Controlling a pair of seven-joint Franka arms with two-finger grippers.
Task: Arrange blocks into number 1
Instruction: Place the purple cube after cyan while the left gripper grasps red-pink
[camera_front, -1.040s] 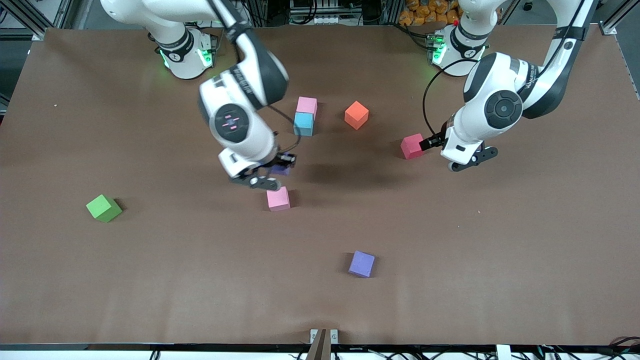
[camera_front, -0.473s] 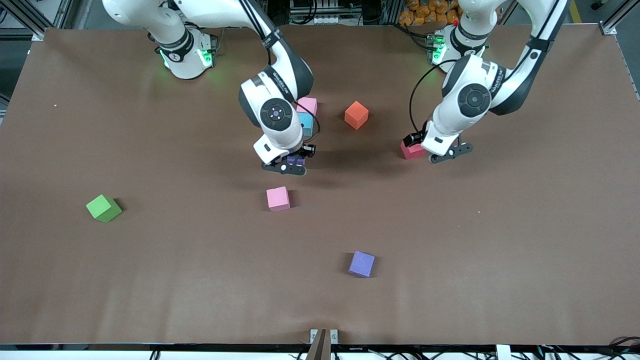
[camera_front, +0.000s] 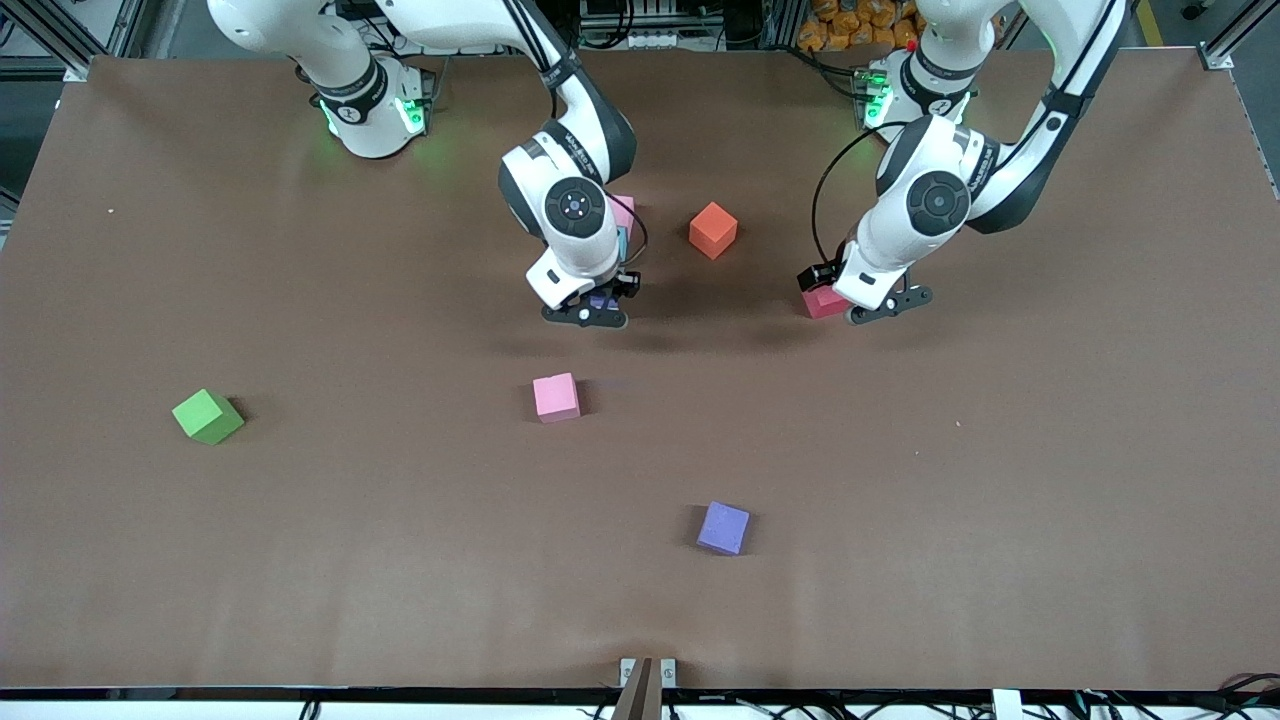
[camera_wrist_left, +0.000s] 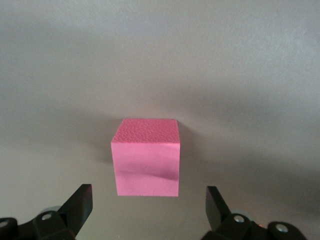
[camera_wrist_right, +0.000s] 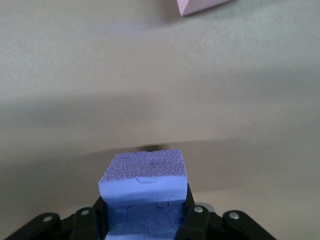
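Observation:
My right gripper (camera_front: 600, 306) is shut on a purple block (camera_front: 602, 299) (camera_wrist_right: 144, 190), low over the table next to the sky blue block (camera_front: 621, 243). That block and a light pink block (camera_front: 624, 209) touching it are mostly hidden by the right arm. My left gripper (camera_front: 836, 298) (camera_wrist_left: 148, 210) is open, its fingers on either side of and just short of the crimson block (camera_front: 817, 303) (camera_wrist_left: 146, 157), which rests on the table. Another pink block (camera_front: 556, 396), a green block (camera_front: 207, 416) and a second purple block (camera_front: 723, 527) lie loose nearer the camera.
An orange block (camera_front: 713, 229) sits between the two grippers, close to the pink and blue pair. The corner of a pink block (camera_wrist_right: 200, 5) shows at the edge of the right wrist view. The brown table (camera_front: 1000, 500) stretches wide toward the camera.
The right gripper carried the purple block away from the loose pink block toward the sky blue one. The left gripper moved in over the crimson block and came lower.

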